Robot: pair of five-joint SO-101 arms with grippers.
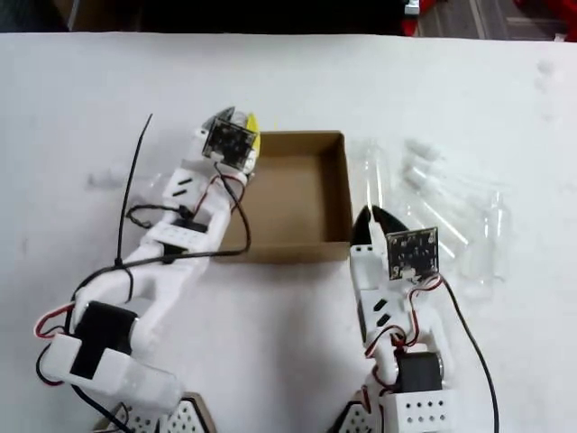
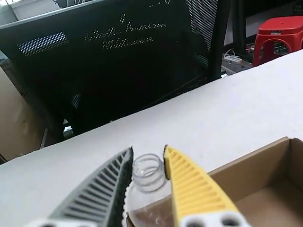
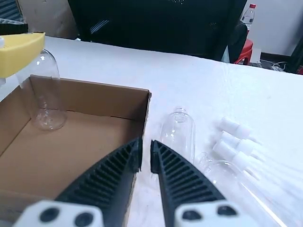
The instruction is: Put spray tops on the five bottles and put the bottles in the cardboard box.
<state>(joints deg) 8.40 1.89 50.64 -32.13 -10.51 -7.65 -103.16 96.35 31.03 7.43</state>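
Nearest the arm bases, over the white table (image 1: 270, 343), the right claw (image 3: 145, 150) sits just short of the near right corner of the cardboard box (image 1: 335, 194). Its two black fingers are drawn almost together with only a thin slit between them, and they grip nothing.

Just past the claw's tips, one loose bottle (image 3: 179, 132) lies on its side on the table. It is close beside the box's right wall, with its neck pointing away from the claw. Farther to the right lie the white spray tops (image 3: 234, 135) in a small cluster, their tubes running among the other clear bottles (image 1: 487, 244), which also lie flat.

At the box's far left corner is the left claw (image 2: 147, 163). Its grey and yellow fingers pinch the held bottle (image 2: 147, 189) from either side, just below its open mouth. This bottle is upright between the fingers, and its body hangs down inside that corner of the box. Whether its base touches the box floor cannot be told.

Beyond the table's far edge stand a black mesh chair (image 2: 118, 61) and, farther off, a red stool (image 2: 279, 35).
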